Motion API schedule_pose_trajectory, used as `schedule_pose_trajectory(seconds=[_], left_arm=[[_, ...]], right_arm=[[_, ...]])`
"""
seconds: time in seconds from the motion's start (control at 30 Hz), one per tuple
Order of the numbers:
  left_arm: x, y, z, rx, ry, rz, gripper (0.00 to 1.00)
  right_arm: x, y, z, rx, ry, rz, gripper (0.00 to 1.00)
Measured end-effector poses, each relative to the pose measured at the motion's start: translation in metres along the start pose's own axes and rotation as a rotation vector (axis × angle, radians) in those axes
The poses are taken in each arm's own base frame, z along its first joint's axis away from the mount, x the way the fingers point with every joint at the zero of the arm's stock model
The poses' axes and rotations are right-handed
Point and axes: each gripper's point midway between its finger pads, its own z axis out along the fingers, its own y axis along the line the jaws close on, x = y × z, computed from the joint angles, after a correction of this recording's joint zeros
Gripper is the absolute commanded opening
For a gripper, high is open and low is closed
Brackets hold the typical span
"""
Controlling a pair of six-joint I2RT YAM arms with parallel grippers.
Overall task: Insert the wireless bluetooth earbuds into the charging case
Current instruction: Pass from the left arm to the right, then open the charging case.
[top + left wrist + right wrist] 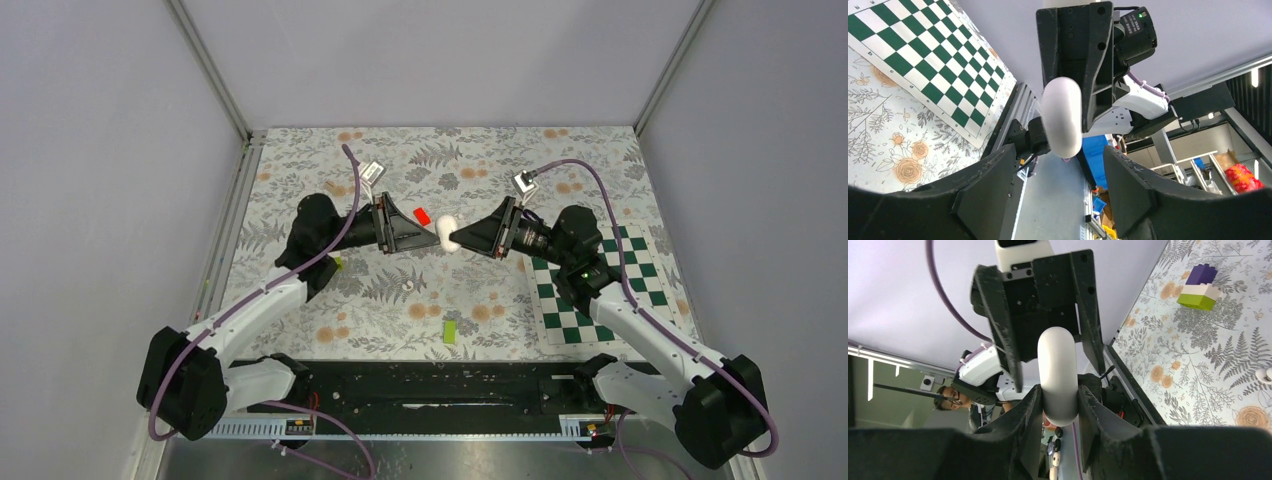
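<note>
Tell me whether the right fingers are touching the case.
Touching. The right wrist view shows both right fingers pressed against opposite sides of the case, with no gap on either side.

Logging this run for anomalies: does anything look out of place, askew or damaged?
Nothing looks damaged or spilled. One oddity: a tiny white earbud lies loose on the floral cloth, while the charging case is up in mid-air, clamped in the right hand, the left hand open around it.

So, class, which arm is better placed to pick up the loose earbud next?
Left. The left pincer stands open and empty, while the right pincer is clamped on the charging case. The earbud lies on the mat between the arms.
</note>
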Motion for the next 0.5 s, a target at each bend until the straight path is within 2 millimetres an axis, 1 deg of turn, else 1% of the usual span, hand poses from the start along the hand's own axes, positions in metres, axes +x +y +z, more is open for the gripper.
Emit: schedule_pose_trajectory(seconds=[0.1, 0.2, 0.27, 0.37, 0.43, 0.5], left_arm=[[0.001, 0.006, -0.002, 0.003, -0.047, -0.032, 0.63], [0.003, 0.012, -0.002, 0.002, -0.079, -0.075, 0.6], [0.003, 0.011, -0.001, 0.01, -0.098, -0.085, 0.54], [0.0, 0.003, 0.002, 0.035, -0.118, -0.079, 0.46], [-0.001, -0.002, 0.004, 0.053, -0.129, -0.072, 0.43], [-0.002, -0.002, 0.006, 0.059, -0.133, -0.074, 0.35]], right_arm=[[-0.001, 0.002, 0.001, -0.009, -0.003, 0.012, 0.0], [-0.002, -0.001, 0.003, -0.004, -0.001, 0.023, 0.0], [-0.001, -0.003, 0.003, -0.001, 0.001, 0.026, 0.0], [-0.001, -0.003, 0.004, 0.0, 0.002, 0.027, 0.0], [-0.001, -0.003, 0.004, 0.001, 0.003, 0.028, 0.0], [-0.001, -0.002, 0.004, -0.002, 0.002, 0.026, 0.0]])
